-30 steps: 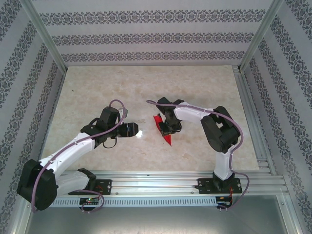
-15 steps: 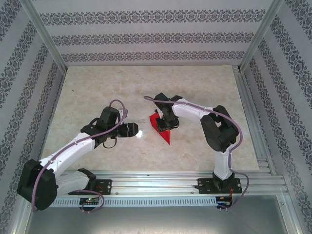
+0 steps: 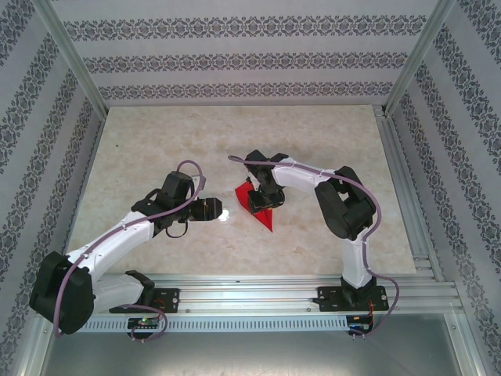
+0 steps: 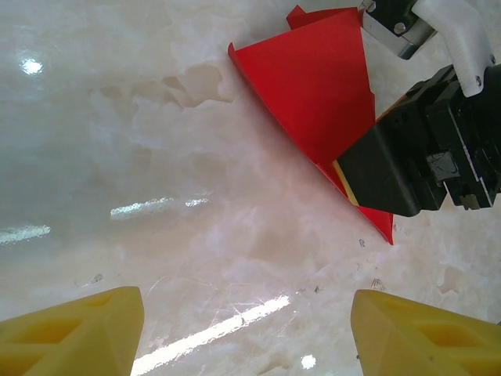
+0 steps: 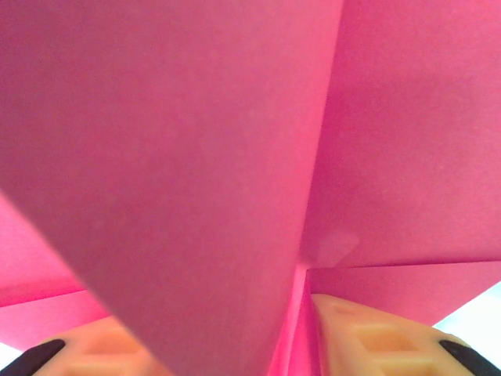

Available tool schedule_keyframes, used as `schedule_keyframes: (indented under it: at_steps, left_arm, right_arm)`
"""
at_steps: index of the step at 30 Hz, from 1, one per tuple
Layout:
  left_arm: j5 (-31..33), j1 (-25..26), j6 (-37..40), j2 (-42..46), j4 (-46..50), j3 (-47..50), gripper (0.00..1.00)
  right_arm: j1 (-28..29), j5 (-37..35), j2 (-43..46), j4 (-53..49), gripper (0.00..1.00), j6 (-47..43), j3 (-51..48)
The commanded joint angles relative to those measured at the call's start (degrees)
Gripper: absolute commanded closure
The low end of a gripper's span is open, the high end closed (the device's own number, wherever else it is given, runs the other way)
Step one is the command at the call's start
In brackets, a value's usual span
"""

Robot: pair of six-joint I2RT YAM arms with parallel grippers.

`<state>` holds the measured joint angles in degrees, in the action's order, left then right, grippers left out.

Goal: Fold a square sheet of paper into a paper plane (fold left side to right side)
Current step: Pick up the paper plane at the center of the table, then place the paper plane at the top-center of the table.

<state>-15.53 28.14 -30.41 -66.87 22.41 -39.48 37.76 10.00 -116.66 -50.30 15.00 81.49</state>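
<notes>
Two arms work over a marble table (image 3: 156, 141). I judge the folding well along: the red paper plane (image 4: 317, 94) is already a pointed, creased shape at mid-table, wings unfinished. My right gripper (image 3: 264, 197) is part open, with the paper between its fingers. My left gripper (image 3: 213, 209) hovers nearby left, fingers spread wide.

The paper (image 4: 313, 86) is thin, smooth and matt red, sharply creased, with a sliver of the right gripper's yellow finger at the fold. That gripper is matt black plastic with a white glossy shell and a bare metal bracket above it. The left gripper's fingers (image 4: 70, 333) are matt yellow plastic. The table (image 3: 156, 141) under the paper is glossy, marble-patterned, throwing back bright lamp glints.
</notes>
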Motion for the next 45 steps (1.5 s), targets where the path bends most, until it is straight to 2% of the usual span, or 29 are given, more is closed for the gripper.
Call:
schedule_keyframes:
  at_steps: [1,3,6,11,13,17,23,28,31,36,45]
  left_arm:
    - [-0.15,-0.63,1.19,-0.24,0.53,-0.57,0.30]
    - [-0.12,-0.63,1.23,-0.36,0.53,-0.53,0.29]
    - [-0.27,-0.63,1.22,-0.46,0.35,-0.44,0.29]
    - [-0.20,-0.61,1.15,-0.48,0.09,-0.29,0.29]
    - [-0.01,-0.63,1.10,-0.45,0.13,-0.13,0.29]
    - [0.55,-0.63,1.15,-0.20,0.56,0.04,0.29]
    - [2.54,-0.63,0.81,0.79,0.46,0.54,0.29]
    - [4.36,-0.63,1.08,2.93,0.32,1.82,0.26]
    - [5.86,-0.62,1.47,4.13,1.34,2.32,0.20]
    - [8.43,-0.71,1.50,6.32,2.05,3.42,0.00]
    - [9.98,-0.83,2.11,8.18,3.85,3.51,0.00]
  right_arm:
    - [0.59,0.07,-1.36,-0.49,0.60,-0.69,0.50]
    - [0.70,-0.27,-0.44,-0.95,0.68,-0.59,0.96]
    - [0.81,-0.94,0.60,-2.51,0.70,-0.76,1.88]
    - [1.21,-1.47,1.91,-3.66,0.84,-0.77,2.18]
    - [1.22,-1.95,2.51,-3.53,0.92,-0.60,1.79]
    - [-0.01,-2.44,4.22,-2.28,0.99,0.60,0.95]
    - [-5.13,-3.38,3.90,1.96,1.00,6.83,2.54]
    - [-10.29,-5.24,-1.98,1.25,1.00,6.95,9.12]
    - [-12.98,-5.46,-5.77,-0.68,1.00,5.43,14.29]
    - [-16.28,-6.27,-12.29,-5.39,1.00,1.88,23.73]
    - [-18.19,-6.03,-20.89,-12.62,0.97,-3.19,35.13]
